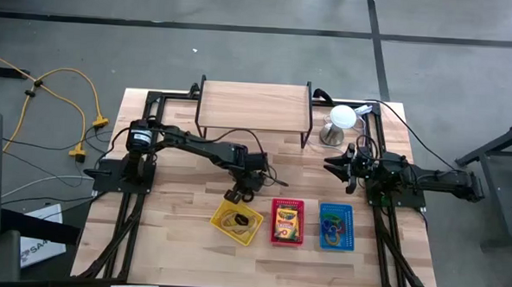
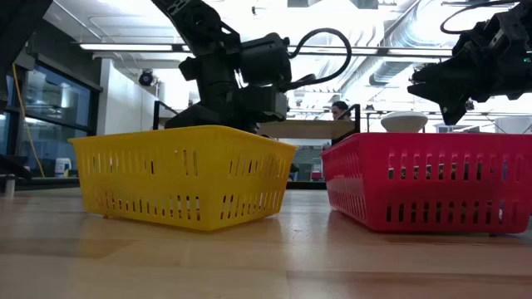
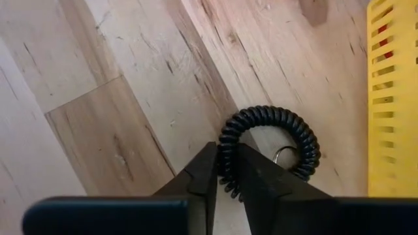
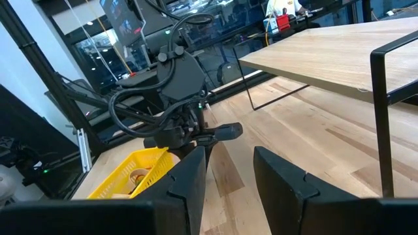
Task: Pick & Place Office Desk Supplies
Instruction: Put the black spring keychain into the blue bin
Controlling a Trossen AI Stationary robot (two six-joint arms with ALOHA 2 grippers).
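Three slotted plastic baskets stand in a row on the wooden tabletop: a yellow basket, a red basket and a blue basket; the left end effector is low over the tabletop just beside the yellow basket's wall, on the side toward the wooden shelf; its two dark fingers stand close together around a black coiled cord, one strand of the coil caught between them, though whether they press it firmly I cannot tell; the cord is a tight spiral of glossy black loops bent into a ring, lying flat on the wood, with a thin silver split ring at its inner edge near the fingertips. Inside the yellow basket lie thin tan loops; the red basket holds a yellow-and-green crayon box lying flat; the blue basket holds small coloured pieces too small to tell apart. Well off to the right of the left end effector, the right end effector hangs raised above the tabletop, its fingers apart with nothing between them; behind it stand a white dome on a metal base and a wooden shelf on black legs.
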